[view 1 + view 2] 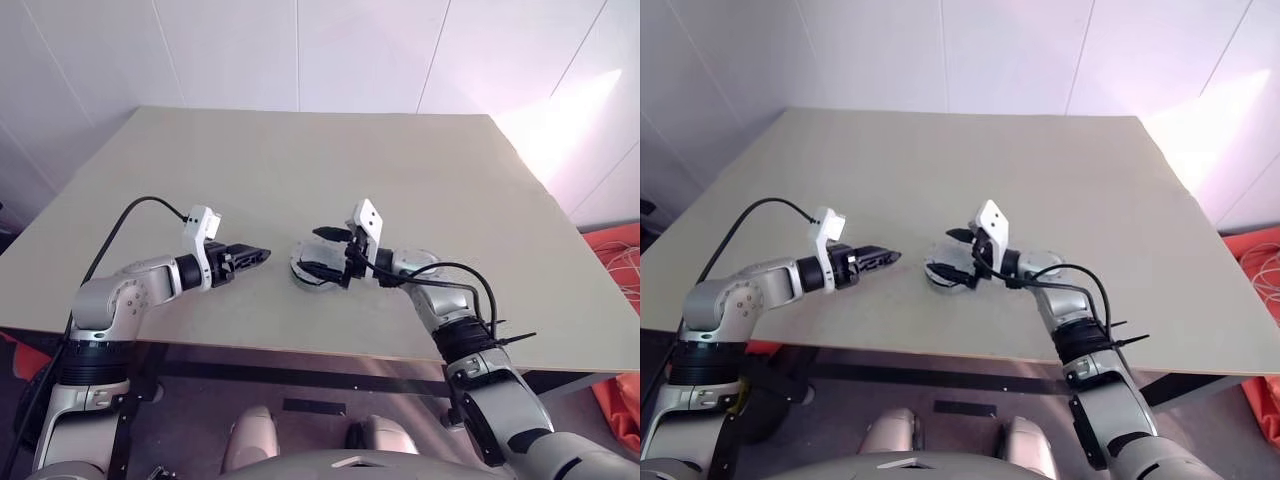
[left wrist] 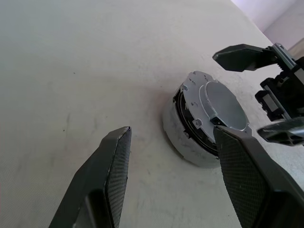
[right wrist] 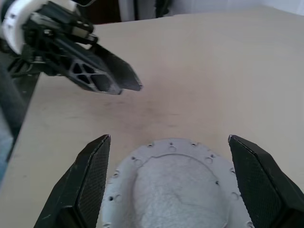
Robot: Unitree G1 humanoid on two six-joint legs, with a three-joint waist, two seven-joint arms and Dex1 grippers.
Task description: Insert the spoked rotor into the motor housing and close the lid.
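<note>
Surface: plain beige table (image 1: 300,180), matte, faint scuffs, pushed up near white panelled walls (image 1: 250,50); bright sun patch on wall at robot's right. Orange stuff w/ pale cord on floor (image 1: 620,260) past table's right edge; dark floor under front edge.

Writing/labels: none readable anywhere.

Containers: motor housing (image 2: 187,137), round grey metal cup, sits on table near front edge, roughly centre, between both arms. Lid (image 2: 218,102) is on top of it, flat grey disc w/ raised round centre and small screw holes round its rim; looks slightly tilted, dark gap showing under one side in left wrist view. Contents hidden by lid, so spoked rotor can't be made out.

Right gripper (image 1: 330,252): jaws spread wide, one finger either side of housing, just over lid, not gripping anything. From right wrist view lid fills the space between its fingers (image 3: 85,185).

Left gripper (image 1: 258,255): just beside housing on robot's left, pointing at it, apart from it; fingers partly open w/ nothing between them, clear in left wrist view
</note>
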